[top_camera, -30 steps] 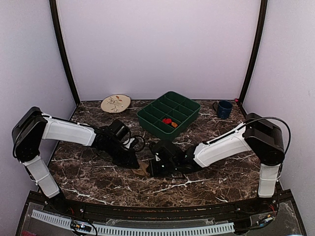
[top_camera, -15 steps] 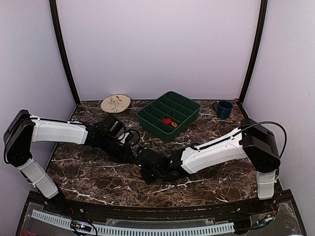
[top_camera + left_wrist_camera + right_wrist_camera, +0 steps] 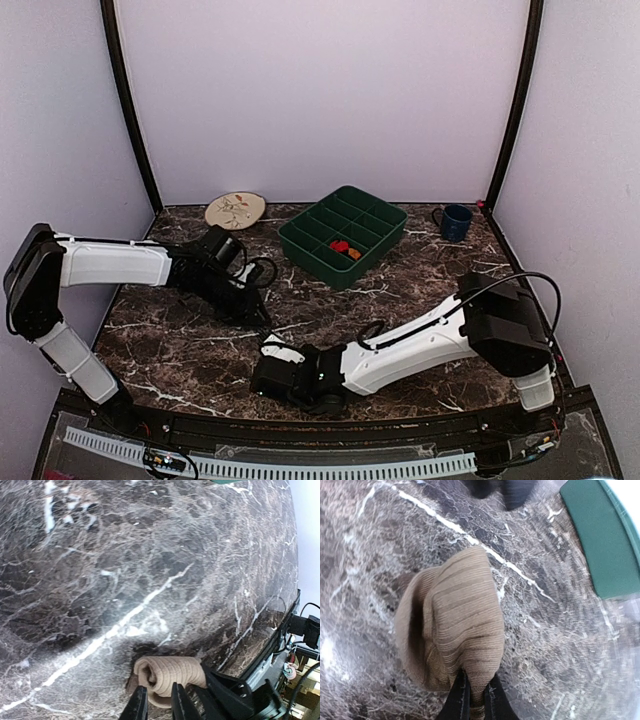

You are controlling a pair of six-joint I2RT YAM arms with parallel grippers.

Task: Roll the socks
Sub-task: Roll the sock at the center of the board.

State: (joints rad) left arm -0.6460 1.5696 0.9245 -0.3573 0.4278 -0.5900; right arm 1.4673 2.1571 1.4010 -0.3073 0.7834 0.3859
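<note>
The tan-brown sock [image 3: 460,615] is a ribbed rolled bundle on the dark marble. My right gripper [image 3: 476,680] is shut on its near end. In the left wrist view the same sock [image 3: 170,672] lies close to the table's front edge. The left gripper [image 3: 157,687] hovers just before it, jaws a narrow gap apart and holding nothing. In the top view the right gripper [image 3: 265,362] is low at the front centre and mostly hides the sock. The left gripper [image 3: 262,318] is just behind it. A small bundle with red and orange patches [image 3: 345,247] lies in one tray compartment.
A green compartment tray [image 3: 300,232] stands at the back centre, and its corner shows as the green tray [image 3: 600,540] in the right wrist view. A beige plate [image 3: 235,210] is at the back left, a blue mug [image 3: 456,221] at the back right. The table's front edge is close.
The right gripper has dragged the tan sock a little toward the front edge. The left arm has drawn back toward the far left, and its jaws have parted slightly.
</note>
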